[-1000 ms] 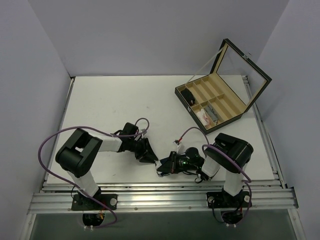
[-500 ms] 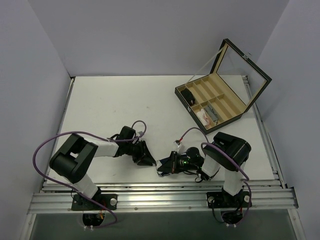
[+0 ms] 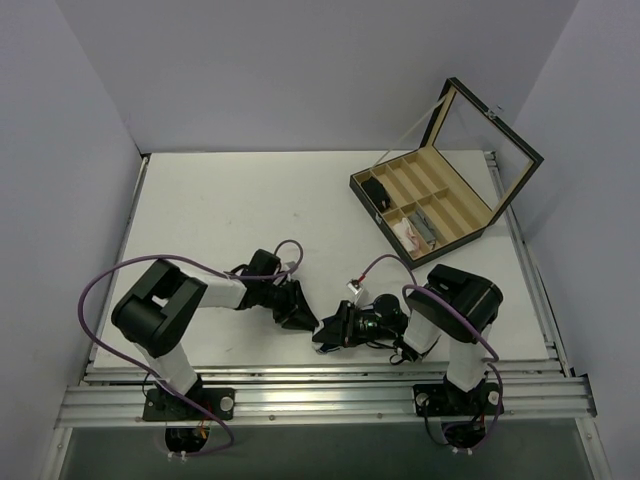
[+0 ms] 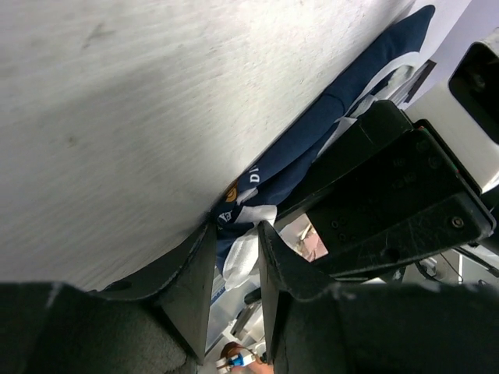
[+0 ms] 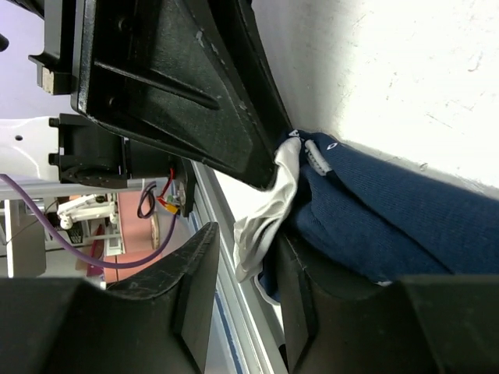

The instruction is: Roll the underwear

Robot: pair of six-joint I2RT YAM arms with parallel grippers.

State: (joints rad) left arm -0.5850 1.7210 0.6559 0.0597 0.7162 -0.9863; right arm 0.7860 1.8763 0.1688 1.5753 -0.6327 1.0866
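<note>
Left hand [image 4: 235,234]: fingers nearly together, clamped on the white-trimmed end of the underwear [image 4: 347,109]. Right hand [image 5: 248,234]: narrow gap with trim hanging in it; grip cannot be told. The garment lies bunched on the table [image 4: 117,117] between both hands. The left hand has moved back toward the right hand, probably tightening the roll.
</note>
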